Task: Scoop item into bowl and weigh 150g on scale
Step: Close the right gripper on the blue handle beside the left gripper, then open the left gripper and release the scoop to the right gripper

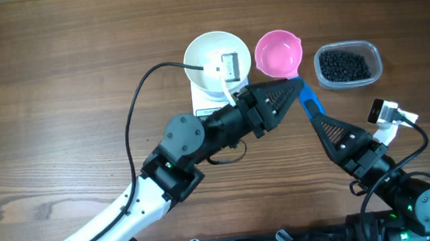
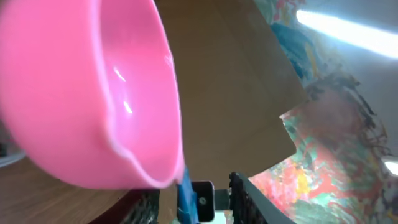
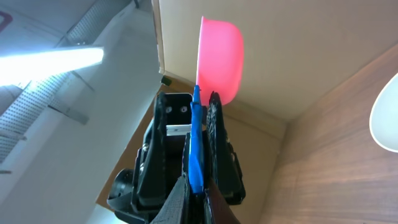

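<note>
Pinching the blue handle of the pink scoop in the right gripper, aiming its cup up-left between bowl and tub of beans, hovering a left gripper of untellable spread alongside.

Bright, even overhead view with soft shadows; strip lights glare in wrist views, and the close pink scoop blurs.

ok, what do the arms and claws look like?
Left arm: white links, black joints, looping black cable. Right arm: mostly black, white camera block, thin black lead. Left claw and right claw: black, triangular, ribbed fingers.
</note>
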Robot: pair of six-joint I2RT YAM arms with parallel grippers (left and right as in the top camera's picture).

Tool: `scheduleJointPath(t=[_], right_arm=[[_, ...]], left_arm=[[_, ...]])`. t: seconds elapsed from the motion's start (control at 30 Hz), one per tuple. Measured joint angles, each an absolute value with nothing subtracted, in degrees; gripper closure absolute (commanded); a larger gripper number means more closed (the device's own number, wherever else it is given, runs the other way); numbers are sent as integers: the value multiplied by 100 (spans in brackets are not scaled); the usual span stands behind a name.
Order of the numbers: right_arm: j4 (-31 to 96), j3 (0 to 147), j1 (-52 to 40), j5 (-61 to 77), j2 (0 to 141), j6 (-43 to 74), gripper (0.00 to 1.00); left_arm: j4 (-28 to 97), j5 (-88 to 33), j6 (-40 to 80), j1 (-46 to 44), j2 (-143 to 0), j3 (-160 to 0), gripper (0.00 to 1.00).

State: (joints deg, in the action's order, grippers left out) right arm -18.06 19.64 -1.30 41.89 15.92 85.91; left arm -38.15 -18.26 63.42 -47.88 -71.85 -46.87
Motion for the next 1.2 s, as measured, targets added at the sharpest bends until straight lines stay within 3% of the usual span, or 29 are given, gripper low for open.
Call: scheduleJointPath(t=[0.37,0.5,0.57,0.63,1.2], right_arm=[[-1828,1964,-130,4392,1592,8696,95],[-1820,1964,-130,4394,1592,8705,67],[-1815,1964,-130,4394,1592,8729,43],[-1809,1964,-130,4390,1592,8759,38],[-2001,1964,-130,3924,1592,8866,39]], left_arm=[[-3787,-1776,6410,-4871,-7192,-4687,96],[-3795,-1756,6416,-4871,-7201,-4685,96],[-3795,-1739,6418,-4871,-7203,-4685,96],[-3800,-1737,6418,-4871,-7201,-4685,96],[-3798,-1739,6418,-4871,-7201,-4685,96]])
